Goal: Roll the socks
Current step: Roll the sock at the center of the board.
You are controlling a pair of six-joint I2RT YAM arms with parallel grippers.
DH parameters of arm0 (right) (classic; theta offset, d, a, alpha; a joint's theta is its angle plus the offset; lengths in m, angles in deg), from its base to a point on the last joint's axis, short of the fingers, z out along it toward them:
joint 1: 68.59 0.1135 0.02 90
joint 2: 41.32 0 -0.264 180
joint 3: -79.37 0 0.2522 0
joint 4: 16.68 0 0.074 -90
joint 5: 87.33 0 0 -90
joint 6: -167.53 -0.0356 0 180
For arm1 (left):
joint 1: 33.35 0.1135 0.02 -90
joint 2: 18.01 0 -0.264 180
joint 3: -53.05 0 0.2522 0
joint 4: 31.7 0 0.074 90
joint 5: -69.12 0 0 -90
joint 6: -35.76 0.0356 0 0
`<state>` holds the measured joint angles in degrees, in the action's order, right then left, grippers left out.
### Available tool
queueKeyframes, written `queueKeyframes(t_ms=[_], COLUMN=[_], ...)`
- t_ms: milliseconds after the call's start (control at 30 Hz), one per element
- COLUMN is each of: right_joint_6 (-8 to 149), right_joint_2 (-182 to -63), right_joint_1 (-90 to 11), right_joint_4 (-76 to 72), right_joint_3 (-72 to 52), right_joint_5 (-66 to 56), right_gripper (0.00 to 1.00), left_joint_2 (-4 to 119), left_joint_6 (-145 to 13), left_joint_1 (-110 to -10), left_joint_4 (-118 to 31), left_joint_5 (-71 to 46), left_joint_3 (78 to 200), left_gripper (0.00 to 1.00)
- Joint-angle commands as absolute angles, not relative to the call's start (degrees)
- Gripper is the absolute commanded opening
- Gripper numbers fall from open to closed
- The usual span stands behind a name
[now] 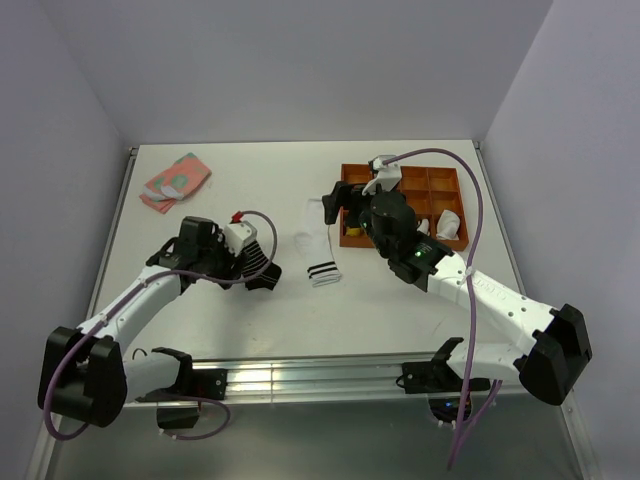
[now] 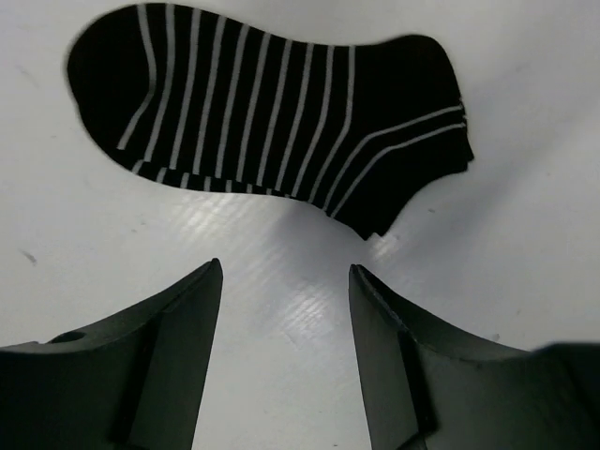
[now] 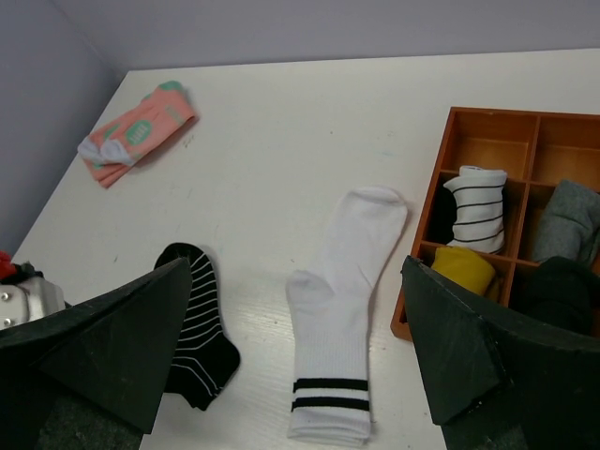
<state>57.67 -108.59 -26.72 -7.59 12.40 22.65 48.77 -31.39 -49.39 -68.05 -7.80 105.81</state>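
Observation:
A black sock with thin white stripes (image 2: 272, 112) lies flat on the table just ahead of my left gripper (image 2: 286, 272), which is open with only bare table between its fingers. From above, this sock (image 1: 266, 282) shows at the tips of the left gripper (image 1: 255, 262). A white sock with black cuff bands (image 3: 342, 309) lies flat under my right gripper (image 3: 295, 272), which hangs above it, wide open and empty. From above, the white sock (image 1: 320, 245) is just left of the right gripper (image 1: 350, 210). A pink sock with teal patches (image 1: 175, 180) lies folded at the far left.
An orange compartment tray (image 3: 450, 131) stands right of the white sock, holding rolled socks: white striped (image 3: 475, 208), yellow (image 3: 461, 267), grey and dark ones. In the top view the tray (image 1: 440, 180) sits partly behind the right arm. Walls close the table's far and side edges.

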Motion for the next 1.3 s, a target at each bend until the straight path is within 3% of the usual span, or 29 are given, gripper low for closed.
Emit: queueKeyframes(t_ms=[0,267,900,1267], right_joint_6=[57.9,57.9,58.1,58.2], right_joint_2=[-108.7,-108.9,-108.1,-108.4], right_joint_1=[-26.5,-26.5,-26.5,-26.5], right_joint_4=[-8.6,-8.3,-8.4,-8.5], right_joint_3=[10.9,10.8,11.0,10.9], right_joint_5=[23.7,23.8,23.9,23.6], right_gripper=[1.00,1.00,1.00,1.00], left_joint_2=[48.4,53.0,63.2,62.1], left_joint_6=[-29.1,-30.9,-31.8,-32.1], left_joint_1=[-52.2,-61.9,-64.0,-64.4], left_joint_4=[-66.6,-60.8,-53.6,-53.1], left_joint_5=[-5.1,-6.4,-10.9,-12.3], left_joint_3=[105.0,103.0,105.7,107.0], left_gripper=[0.61,0.60,0.52,0.55])
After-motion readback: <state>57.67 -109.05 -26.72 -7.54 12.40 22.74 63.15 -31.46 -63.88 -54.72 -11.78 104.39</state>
